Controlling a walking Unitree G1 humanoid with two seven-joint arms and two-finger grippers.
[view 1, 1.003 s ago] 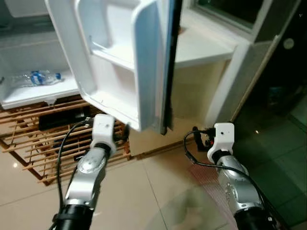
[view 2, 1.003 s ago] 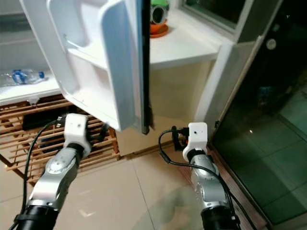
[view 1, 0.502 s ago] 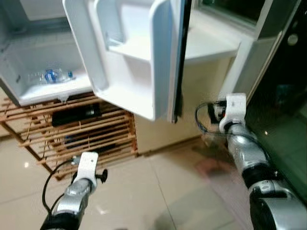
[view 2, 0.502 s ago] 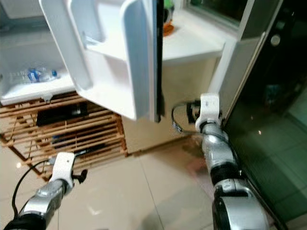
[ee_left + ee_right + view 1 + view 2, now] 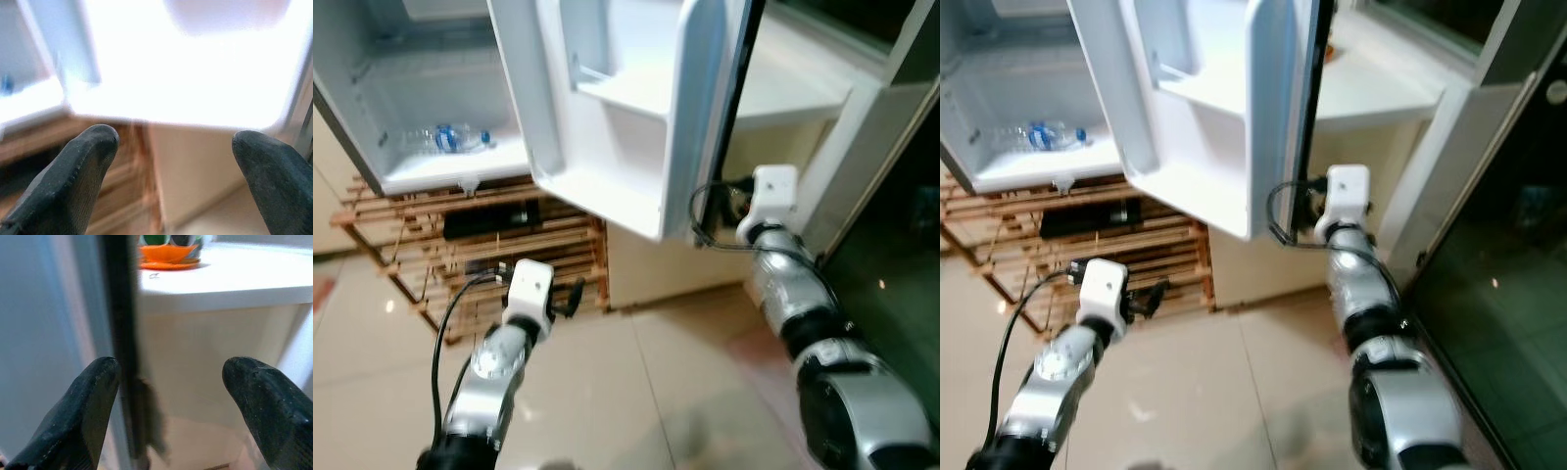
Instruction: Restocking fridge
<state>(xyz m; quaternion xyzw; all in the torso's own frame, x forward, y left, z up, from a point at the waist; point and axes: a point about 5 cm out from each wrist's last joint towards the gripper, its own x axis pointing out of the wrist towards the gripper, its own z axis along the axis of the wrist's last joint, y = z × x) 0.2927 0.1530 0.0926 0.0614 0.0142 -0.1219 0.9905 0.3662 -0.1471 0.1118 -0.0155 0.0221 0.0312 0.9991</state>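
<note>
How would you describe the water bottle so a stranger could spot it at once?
Start at the open fridge, left of its swung-out white door. On the bottom shelf lies a clear plastic bottle on its side, with a blue label, the only item inside.

We see a slatted wooden rack (image 5: 533,257) on the beige glossy tiled floor (image 5: 636,392); the open fridge rests on top of it. A long black box-shaped item (image 5: 489,219) lies on one of its upper slat shelves; we can't tell what it is. Right of the rack, a cream cabinet front (image 5: 1263,255) sits under a white countertop (image 5: 1381,93). An orange dish (image 5: 166,253) sits on that countertop with green and dark round things in it, too blurred to identify. Further right, a white post (image 5: 1449,157) borders a dark glass panel (image 5: 1508,255) showing reflections.
</note>
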